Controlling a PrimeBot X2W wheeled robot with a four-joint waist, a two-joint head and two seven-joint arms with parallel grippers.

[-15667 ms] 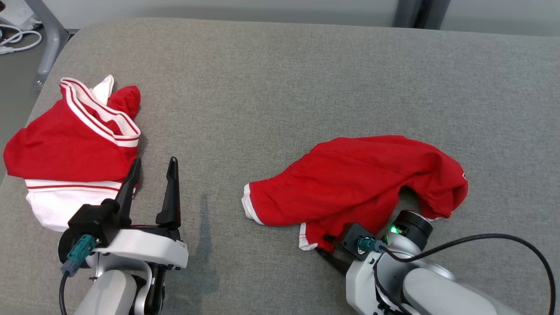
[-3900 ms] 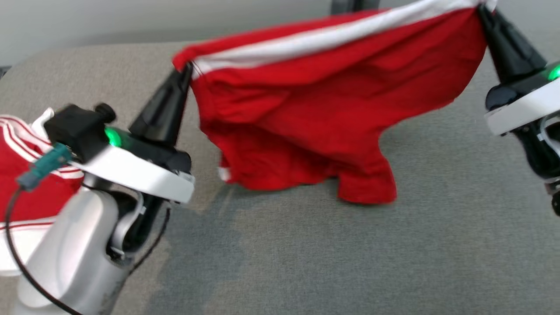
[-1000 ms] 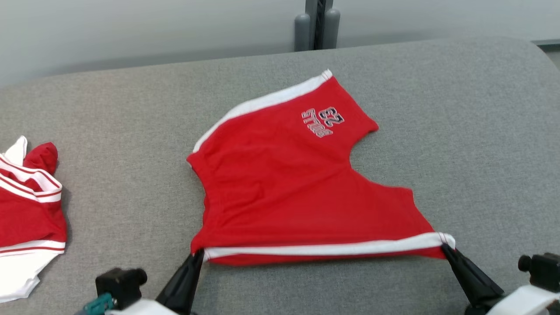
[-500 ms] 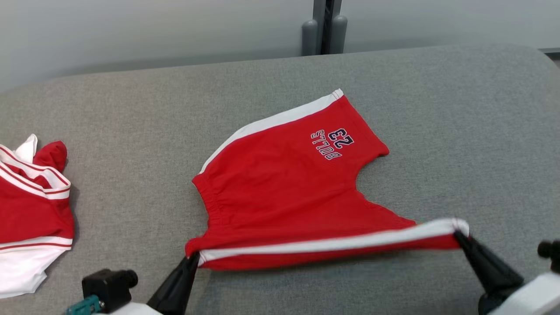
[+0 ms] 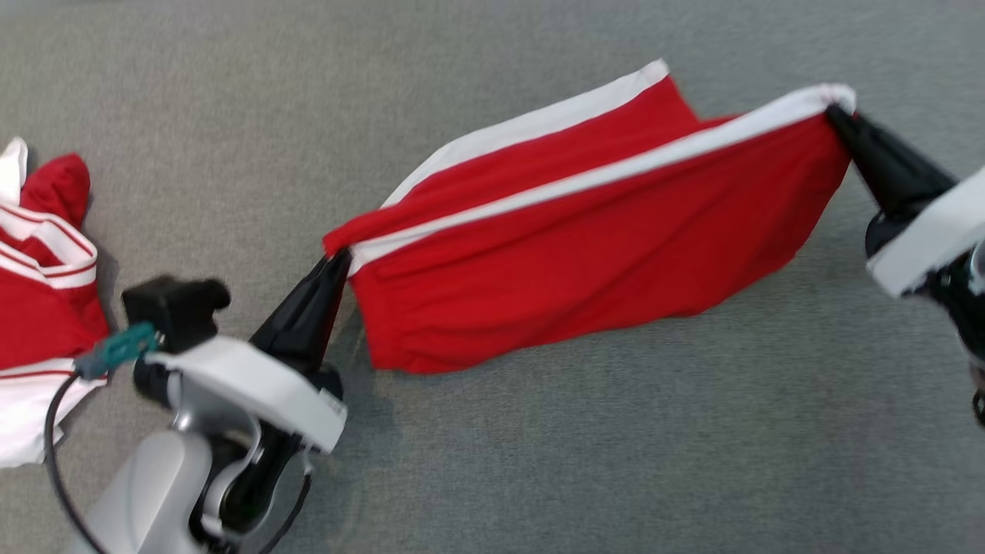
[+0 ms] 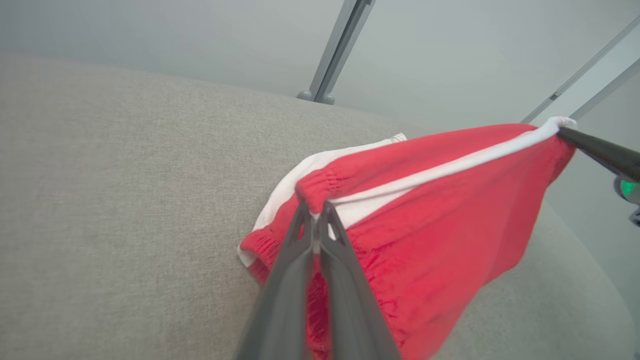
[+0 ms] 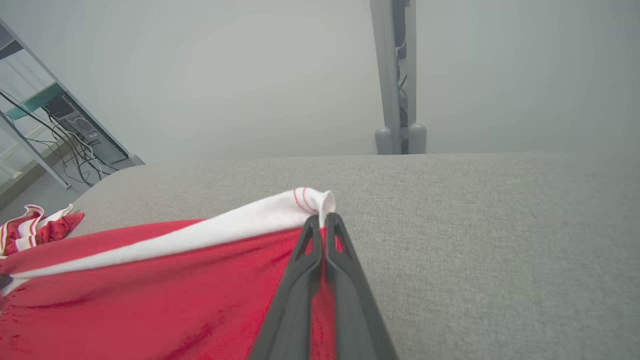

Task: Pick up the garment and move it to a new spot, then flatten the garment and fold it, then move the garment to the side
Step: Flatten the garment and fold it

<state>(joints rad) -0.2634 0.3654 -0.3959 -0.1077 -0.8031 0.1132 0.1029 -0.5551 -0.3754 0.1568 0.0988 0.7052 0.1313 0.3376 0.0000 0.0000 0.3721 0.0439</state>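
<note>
The garment is a pair of red shorts with white side stripes, stretched between both grippers over the grey padded table. My left gripper is shut on its near-left corner, by the elastic waistband. My right gripper is shut on the white-striped corner at the far right. The held edge is lifted and carried over the half still lying on the table, whose white stripe shows behind. The cloth hangs down from the taut edge to the table.
A second red and white garment lies bunched at the table's left edge. A grey post stands behind the table's far side. Cables and equipment sit off the far-left corner.
Both grippers have lifted the near striped edge and carried it away from me over the rest of the shorts, hiding the printed number. The head camera has tilted down, so the back wall has left view.
</note>
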